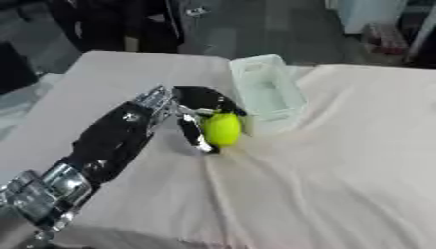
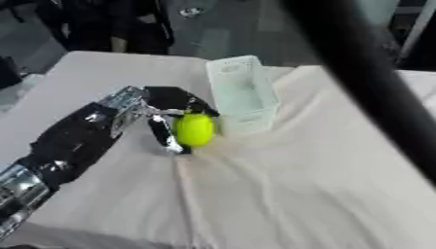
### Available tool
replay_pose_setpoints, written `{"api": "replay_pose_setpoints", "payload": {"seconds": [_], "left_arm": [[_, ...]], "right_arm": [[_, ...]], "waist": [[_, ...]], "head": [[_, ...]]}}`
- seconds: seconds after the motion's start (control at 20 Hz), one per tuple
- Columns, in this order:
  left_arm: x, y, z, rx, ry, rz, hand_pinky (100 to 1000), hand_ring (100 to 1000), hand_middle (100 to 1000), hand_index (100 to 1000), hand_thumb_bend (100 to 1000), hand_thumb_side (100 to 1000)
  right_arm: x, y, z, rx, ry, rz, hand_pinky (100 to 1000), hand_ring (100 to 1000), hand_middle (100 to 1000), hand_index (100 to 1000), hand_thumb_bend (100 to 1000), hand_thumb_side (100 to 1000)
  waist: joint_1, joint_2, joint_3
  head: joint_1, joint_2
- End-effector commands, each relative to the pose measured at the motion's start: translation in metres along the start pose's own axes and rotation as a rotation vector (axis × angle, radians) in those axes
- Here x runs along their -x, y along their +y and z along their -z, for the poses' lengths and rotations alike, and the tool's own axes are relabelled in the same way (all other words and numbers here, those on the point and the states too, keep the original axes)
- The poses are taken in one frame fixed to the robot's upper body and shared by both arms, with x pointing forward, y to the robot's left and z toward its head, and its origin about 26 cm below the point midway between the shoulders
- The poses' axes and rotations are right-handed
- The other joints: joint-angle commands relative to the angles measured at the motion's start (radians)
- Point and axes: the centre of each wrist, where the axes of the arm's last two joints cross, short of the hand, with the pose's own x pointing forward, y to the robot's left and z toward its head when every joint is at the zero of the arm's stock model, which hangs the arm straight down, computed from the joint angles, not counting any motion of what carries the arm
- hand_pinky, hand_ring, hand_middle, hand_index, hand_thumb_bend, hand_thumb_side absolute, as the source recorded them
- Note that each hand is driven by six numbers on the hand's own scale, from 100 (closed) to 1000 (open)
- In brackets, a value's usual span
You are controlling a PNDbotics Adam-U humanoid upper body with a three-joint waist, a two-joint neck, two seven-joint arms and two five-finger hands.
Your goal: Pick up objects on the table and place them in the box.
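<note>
Left hand [image 1: 197,109] has its fingers [image 1: 194,132] curled round a yellow-green ball [image 1: 223,128], thumb low on the near side. Ball sits at or just above the cloth-covered table [image 1: 340,170]; can't tell if it's lifted. Clear plastic box [image 1: 267,90] is just right and far of the ball, nearly touching, long axis running near to far, open top up. My read: the next move is a short lift up, right and far over the near rim. Box looks empty, though its see-through walls make that hard to tell. Right hand not visible; a dark blurred bar [image 2: 366,73] crosses the right eye view, unclear what.
</note>
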Motion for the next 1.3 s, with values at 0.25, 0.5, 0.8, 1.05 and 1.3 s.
{"api": "replay_pose_setpoints", "payload": {"seconds": [0.25,0.5,0.8,1.05,1.3], "left_arm": [[0.009,0.035,-0.035,-0.064,-0.025,0.096,100,100,101,390,100,606],[0.001,0.074,-0.044,-0.222,-0.053,0.125,100,100,100,391,100,606],[-0.009,0.122,-0.057,-0.431,-0.093,0.161,100,100,100,395,100,611],[-0.008,0.151,-0.071,-0.539,-0.125,0.189,100,100,102,397,100,616],[0.001,0.157,-0.073,-0.579,-0.117,0.186,100,100,104,398,100,617]], "right_arm": [[-0.008,-0.003,0.003,-0.018,-0.002,-0.034,187,477,542,802,100,1000],[-0.008,-0.004,0.001,-0.016,0.001,-0.043,187,477,541,802,100,1000],[-0.009,-0.004,0.001,-0.016,0.003,-0.049,187,477,541,802,100,1000],[-0.01,-0.004,0.003,-0.019,0.0,-0.047,189,477,540,801,100,1000],[-0.01,-0.004,0.007,-0.025,-0.003,-0.037,190,477,540,801,100,1000]], "waist": [[0.003,-0.008,0.012],[0.006,-0.011,0.017],[0.009,-0.013,0.019],[0.015,-0.015,0.014],[0.019,-0.014,0.005]], "head": [[0.002,0.013],[-0.001,0.015],[-0.002,0.018],[-0.003,0.018],[0.001,0.018]]}}
